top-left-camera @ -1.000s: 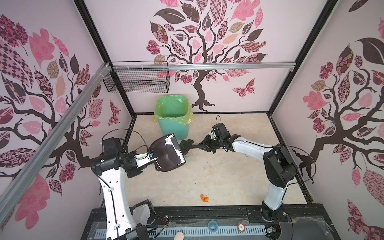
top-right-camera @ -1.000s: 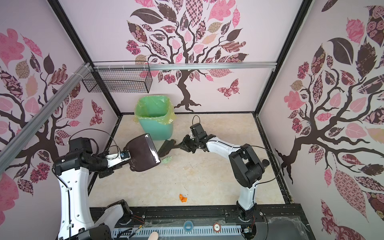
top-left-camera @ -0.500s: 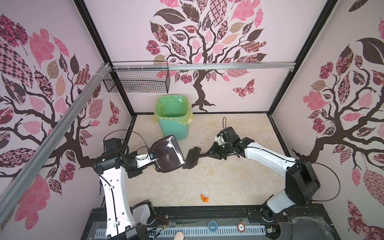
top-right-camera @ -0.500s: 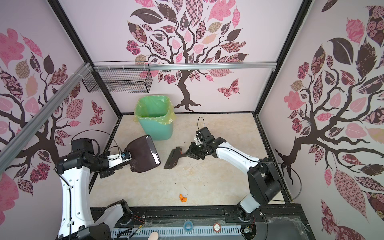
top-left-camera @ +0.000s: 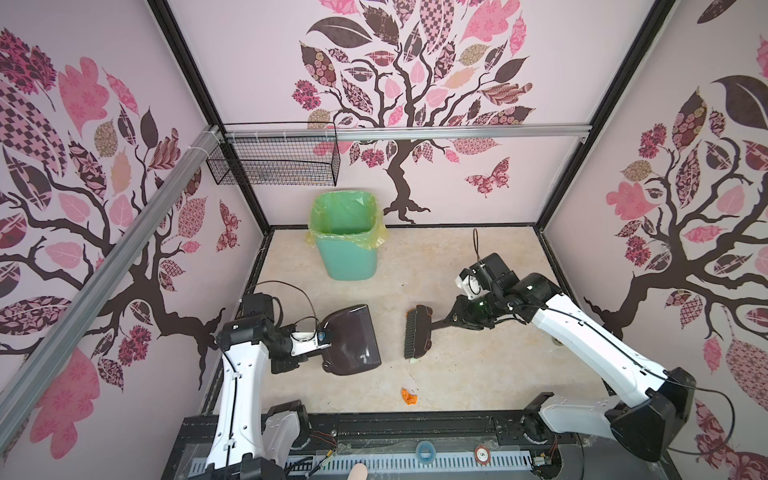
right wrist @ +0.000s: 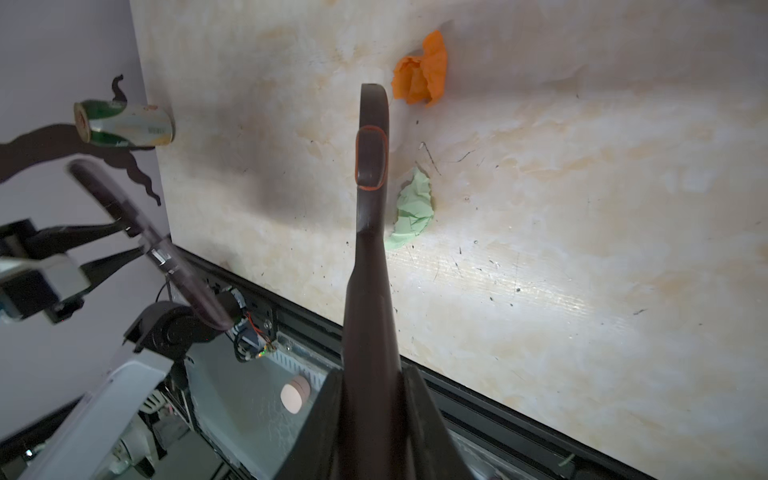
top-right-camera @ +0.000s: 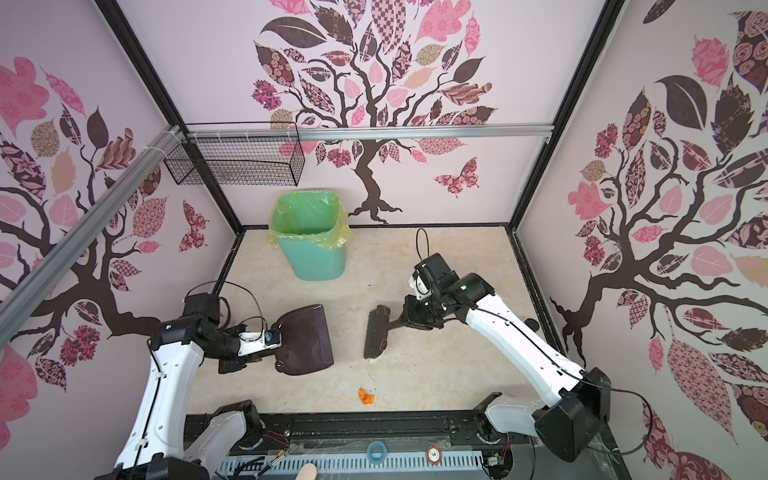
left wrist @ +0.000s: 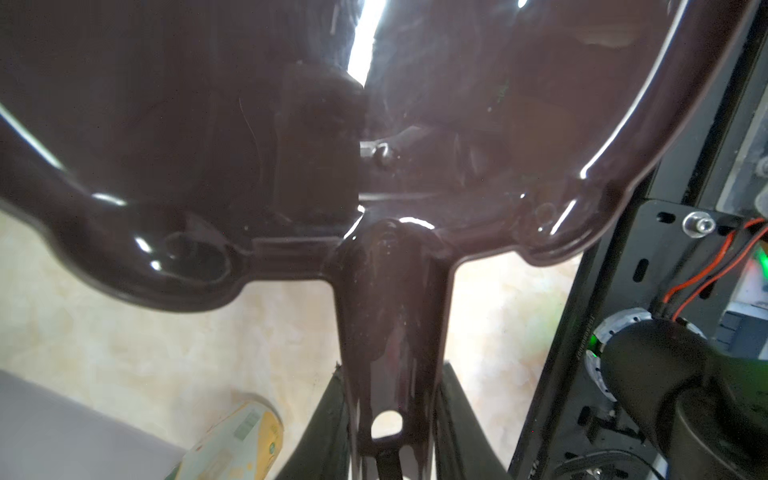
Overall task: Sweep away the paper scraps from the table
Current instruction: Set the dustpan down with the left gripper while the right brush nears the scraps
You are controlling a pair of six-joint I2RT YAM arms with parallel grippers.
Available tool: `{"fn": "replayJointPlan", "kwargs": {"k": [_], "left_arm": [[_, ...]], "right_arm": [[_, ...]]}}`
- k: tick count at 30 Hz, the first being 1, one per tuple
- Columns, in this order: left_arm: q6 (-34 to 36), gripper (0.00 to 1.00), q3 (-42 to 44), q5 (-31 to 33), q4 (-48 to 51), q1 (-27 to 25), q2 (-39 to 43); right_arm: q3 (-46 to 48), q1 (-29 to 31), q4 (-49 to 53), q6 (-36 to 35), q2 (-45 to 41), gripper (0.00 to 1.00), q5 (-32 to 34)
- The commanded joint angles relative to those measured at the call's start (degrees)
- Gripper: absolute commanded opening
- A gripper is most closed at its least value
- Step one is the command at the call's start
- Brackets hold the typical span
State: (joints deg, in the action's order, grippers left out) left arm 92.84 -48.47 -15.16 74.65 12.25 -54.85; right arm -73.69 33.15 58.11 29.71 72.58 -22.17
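Your left hand (top-left-camera: 319, 337) is clenched on the handle of the dark dustpan (top-left-camera: 353, 340), its 2 fingers (left wrist: 328, 432) pinching either side of the handle in the left wrist view. Your right hand (top-left-camera: 454, 318) grips the handle of the brush (top-left-camera: 417, 332), whose bristles face the dustpan across a bare strip of desk (top-left-camera: 478, 374). You have 2 paper scraps in sight. The pale green scrap (right wrist: 411, 212) lies on the desk just beside the near end of the brush head. The orange scrap (top-left-camera: 409, 396) sits closer to the front edge, apart from the brush. The lined green bin (top-left-camera: 347, 249) stands at the back of the desk, well apart from both scraps.
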Motion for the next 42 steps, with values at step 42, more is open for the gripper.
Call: {"fn": "replayJointPlan", "kwargs": {"k": [42], "left_arm": [[-2.6,0.00,7.5,3.8,-19.1,-2.4,-23.8]], "right_arm": [[-18.4,15.4,17.2,-29.0,22.2,0.00,9.9]]}}
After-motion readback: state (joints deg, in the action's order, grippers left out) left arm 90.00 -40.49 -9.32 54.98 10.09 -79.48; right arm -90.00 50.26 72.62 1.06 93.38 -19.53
